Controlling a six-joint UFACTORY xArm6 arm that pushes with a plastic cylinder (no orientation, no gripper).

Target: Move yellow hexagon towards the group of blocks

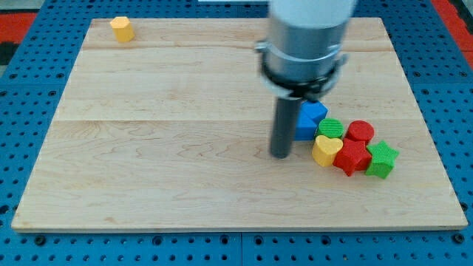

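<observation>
While the arm hangs over the middle-right of the desk (185, 148), the scene reads as follows.

Desk: a pale wooden board lying on a blue perforated base (22, 251).

Arm: a grey cylinder (307, 29) comes in from the view's top and narrows to a dark rod.

My tip (280, 156): it stands on the wood right of centre, at about 9 o'clock from the group of blocks, just beside it; whether it touches a block I cannot tell.

End effector: a plain rod with nothing to spread or press together, so there is no pinch to report and nothing is held.

Yellow hexagon (122, 29): it sits alone near the desk's corner at the view's top left, at roughly 10 o'clock from my tip and well apart from it and from the group.

Blue block (310, 120): nearest the rod and partly hidden behind it, at about 1 o'clock from my tip; its shape is unclear.

Green round block (330, 128): just at 3 o'clock of the blue one.

Red round block (360, 131): at 3 o'clock of the green round one.

Yellow heart (326, 150): at 6 o'clock of the green round block, closest to my tip on its right.

Red star-like block (352, 157): between the yellow heart and the green star.

Green star (382, 159): at the group's 3 o'clock end.
</observation>
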